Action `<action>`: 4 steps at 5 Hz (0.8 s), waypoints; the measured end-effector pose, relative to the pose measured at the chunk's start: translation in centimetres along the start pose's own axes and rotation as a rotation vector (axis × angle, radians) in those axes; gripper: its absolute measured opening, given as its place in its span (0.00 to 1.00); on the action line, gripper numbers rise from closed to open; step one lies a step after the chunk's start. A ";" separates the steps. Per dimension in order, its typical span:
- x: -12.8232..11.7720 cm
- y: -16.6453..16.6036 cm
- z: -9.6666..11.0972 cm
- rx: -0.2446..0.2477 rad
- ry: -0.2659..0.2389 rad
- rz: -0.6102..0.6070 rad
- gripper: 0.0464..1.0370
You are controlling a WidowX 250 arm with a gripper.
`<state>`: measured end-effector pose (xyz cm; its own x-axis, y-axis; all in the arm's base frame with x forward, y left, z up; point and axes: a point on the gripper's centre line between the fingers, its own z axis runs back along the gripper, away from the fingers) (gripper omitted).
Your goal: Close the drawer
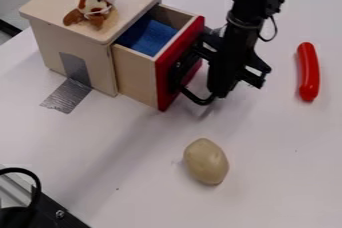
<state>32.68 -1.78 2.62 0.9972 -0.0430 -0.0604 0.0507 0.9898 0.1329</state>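
Note:
A light wooden box stands at the upper left with its drawer pulled out toward the right. The drawer has a red front with a black handle, and blue cloth lies inside it. My gripper hangs just right of the red front, close beside the handle; whether it touches the handle I cannot tell.
A spotted plush toy sits on top of the box. Silver tape holds the box's side to the white table. A potato lies in front of the drawer, and a red sausage is at the right. Black equipment occupies the lower left corner.

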 end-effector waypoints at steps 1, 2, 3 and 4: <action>0.0 1.6 -0.1 0.004 0.004 0.039 0.07; -0.1 3.1 -0.4 0.003 0.010 0.064 0.07; -0.2 4.7 -0.6 0.011 0.015 0.088 0.07; -0.4 5.8 -0.7 0.010 0.023 0.104 0.07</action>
<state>32.49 4.07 2.72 0.9957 0.0628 -0.0682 -0.0520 0.9874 0.1498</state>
